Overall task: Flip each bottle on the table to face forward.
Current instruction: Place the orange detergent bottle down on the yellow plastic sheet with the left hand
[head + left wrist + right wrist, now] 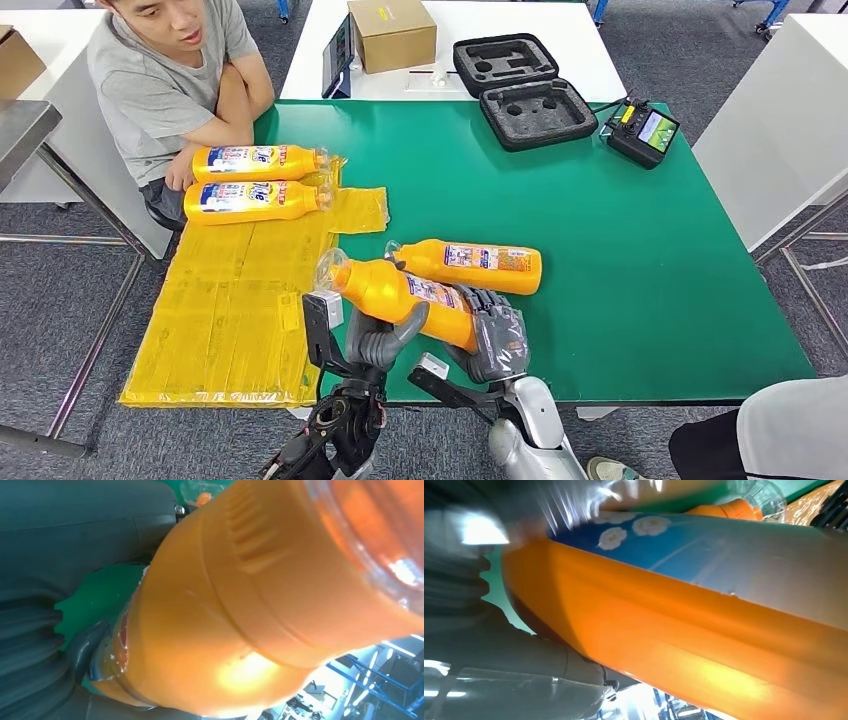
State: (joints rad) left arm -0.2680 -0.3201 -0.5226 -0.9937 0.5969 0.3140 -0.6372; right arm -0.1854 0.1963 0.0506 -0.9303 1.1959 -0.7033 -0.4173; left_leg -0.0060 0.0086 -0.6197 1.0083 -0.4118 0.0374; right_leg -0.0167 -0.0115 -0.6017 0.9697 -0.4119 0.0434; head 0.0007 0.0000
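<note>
Gripping one orange bottle (400, 296) between them, both of the robot's hands are up at the near edge of the green worktop (620, 260). The left hand (380, 338) closes around the neck end, just behind the clear cap, while the right hand (497, 342) wraps the base end — so the bottle lies slanted across the two, cap pointing toward the yellow sheet (235, 310). In the left wrist view the bottle's shoulder (240, 605) sits right against the camera; in the right wrist view its blue flowered label (704, 555) shows above the orange body.

A second orange bottle (470, 265) lies on its side on the worktop just beyond the held one, label upward, cap toward the left. Two more bottles (258, 180) lie side by side at the far end of the yellow sheet, near a seated person (170, 80) in a grey shirt whose arms are folded.

Further back rest an open black foam case (525, 90), a handheld controller (642, 132) and a cardboard box (392, 33).
</note>
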